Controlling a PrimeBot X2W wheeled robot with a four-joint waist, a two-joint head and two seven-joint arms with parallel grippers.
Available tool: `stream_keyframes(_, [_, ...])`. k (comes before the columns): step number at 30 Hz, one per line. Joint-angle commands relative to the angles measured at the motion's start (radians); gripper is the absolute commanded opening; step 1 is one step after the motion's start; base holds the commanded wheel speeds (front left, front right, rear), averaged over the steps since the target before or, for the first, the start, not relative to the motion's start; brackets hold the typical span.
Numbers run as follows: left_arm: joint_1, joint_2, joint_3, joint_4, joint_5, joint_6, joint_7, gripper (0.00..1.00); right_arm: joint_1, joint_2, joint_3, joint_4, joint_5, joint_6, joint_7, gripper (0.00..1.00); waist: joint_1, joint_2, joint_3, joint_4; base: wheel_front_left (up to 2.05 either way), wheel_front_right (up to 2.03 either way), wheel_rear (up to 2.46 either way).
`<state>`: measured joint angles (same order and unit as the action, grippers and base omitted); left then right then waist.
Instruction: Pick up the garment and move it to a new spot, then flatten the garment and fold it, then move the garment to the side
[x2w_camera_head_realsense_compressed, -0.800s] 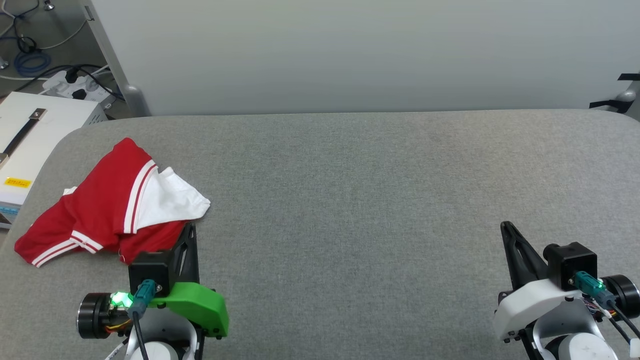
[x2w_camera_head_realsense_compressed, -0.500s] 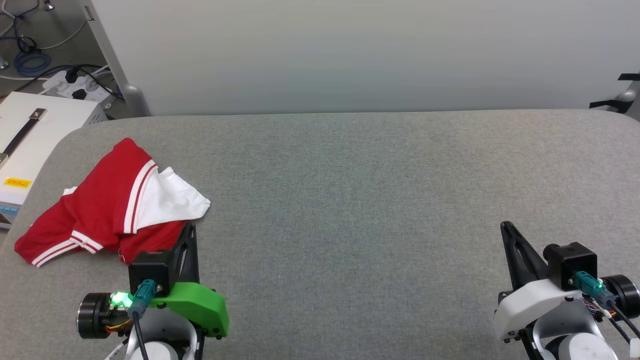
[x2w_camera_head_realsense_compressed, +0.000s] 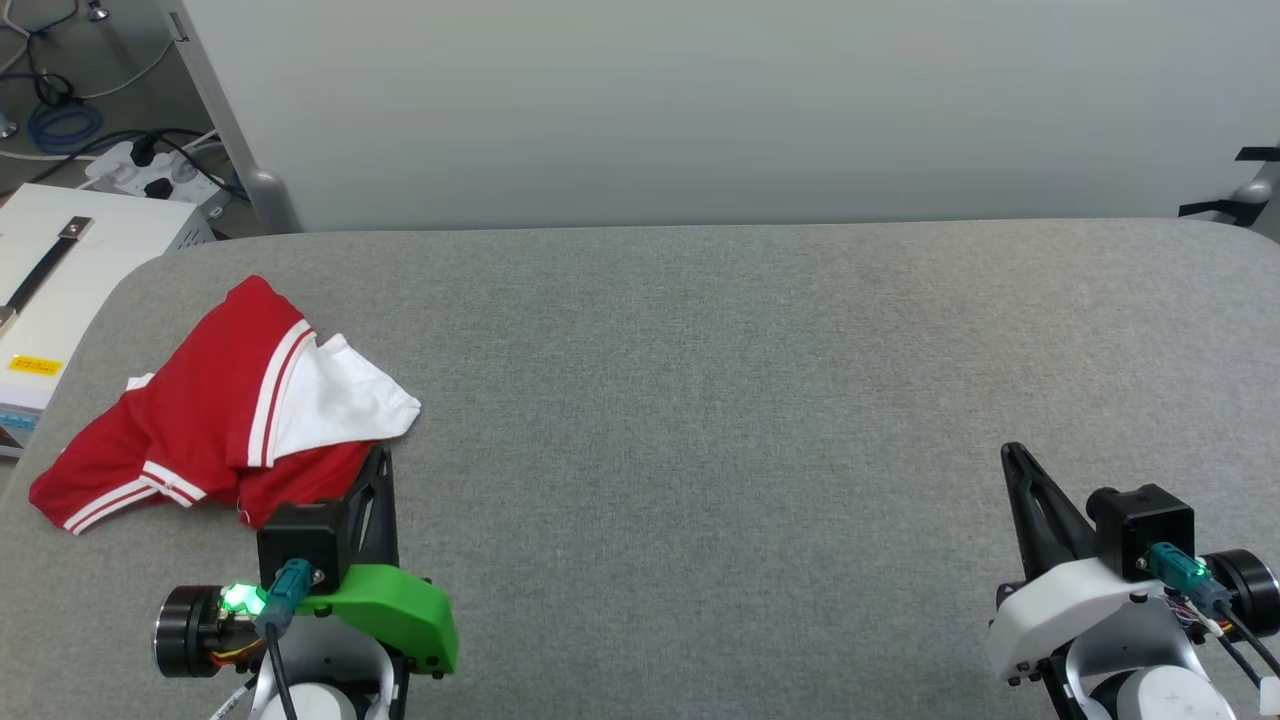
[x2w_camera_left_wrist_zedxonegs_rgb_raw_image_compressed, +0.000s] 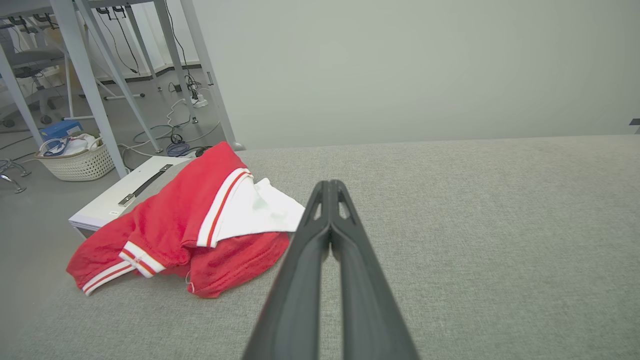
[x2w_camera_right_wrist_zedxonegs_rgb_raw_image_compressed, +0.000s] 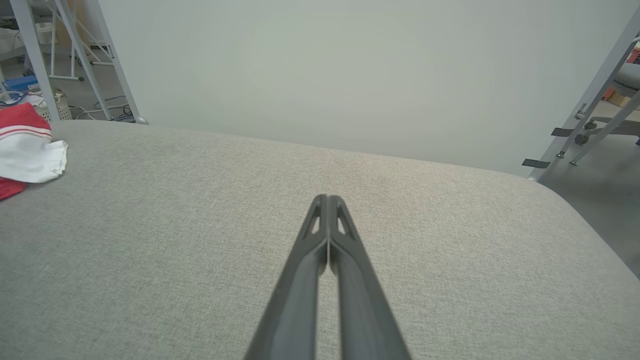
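The garment (x2w_camera_head_realsense_compressed: 210, 410), a red jersey with a white sleeve and red-white striped trim, lies crumpled at the far left of the grey table (x2w_camera_head_realsense_compressed: 700, 400). The left wrist view has the garment (x2w_camera_left_wrist_zedxonegs_rgb_raw_image_compressed: 185, 230) just left of my fingers. My left gripper (x2w_camera_head_realsense_compressed: 378, 452) is shut and empty, its tip right at the garment's near right edge. My left gripper (x2w_camera_left_wrist_zedxonegs_rgb_raw_image_compressed: 329, 184) shows its two fingers pressed together. My right gripper (x2w_camera_head_realsense_compressed: 1008, 452) sits at the lower right, far from the garment, shut with nothing in it. In the right wrist view the right gripper (x2w_camera_right_wrist_zedxonegs_rgb_raw_image_compressed: 327, 198) points across bare table, and the garment (x2w_camera_right_wrist_zedxonegs_rgb_raw_image_compressed: 27, 150) peeks in at the left edge.
A white box (x2w_camera_head_realsense_compressed: 70, 270) with a black strap stands off the table's left edge, with cables and a power strip (x2w_camera_head_realsense_compressed: 150, 170) behind it. A pale wall panel (x2w_camera_head_realsense_compressed: 700, 110) rises along the table's far edge. A white basket (x2w_camera_left_wrist_zedxonegs_rgb_raw_image_compressed: 75, 160) sits on the floor.
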<state>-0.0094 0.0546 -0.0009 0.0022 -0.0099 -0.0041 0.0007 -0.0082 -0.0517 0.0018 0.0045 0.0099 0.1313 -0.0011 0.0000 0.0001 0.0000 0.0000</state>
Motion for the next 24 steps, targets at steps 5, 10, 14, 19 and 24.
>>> stream_keyframes(5, [0.009,-0.004,0.001,-0.002,0.010,0.004,-0.001,0.00,0.008,0.001,-0.002,-0.005,-0.010,-0.001,0.001,0.00,0.0000,-0.0001,0.000,0.000,0.00,0.00,0.00])
stream_keyframes(10, [0.009,-0.004,0.001,-0.002,0.010,0.004,-0.001,0.00,0.008,0.001,-0.002,-0.005,-0.010,-0.001,0.001,0.00,0.0000,-0.0001,0.000,0.000,0.00,0.00,0.00])
stream_keyframes(14, [0.009,-0.004,0.001,-0.002,0.010,0.004,-0.001,0.00,0.008,0.001,-0.002,-0.005,-0.010,-0.001,0.001,0.00,0.0000,-0.0001,0.000,0.000,0.00,0.00,0.00])
stream_keyframes(19, [0.000,0.000,0.000,0.000,-0.001,0.000,0.000,1.00,0.000,0.000,0.000,0.000,0.001,0.000,0.000,1.00,0.0000,-0.0001,0.000,0.000,0.00,0.00,0.00])
stream_keyframes(24, [0.000,0.000,-0.001,0.002,-0.003,0.001,-0.004,1.00,0.001,0.000,0.000,0.002,0.006,0.000,-0.004,1.00,0.0000,-0.0001,0.000,0.000,0.00,0.00,0.00])
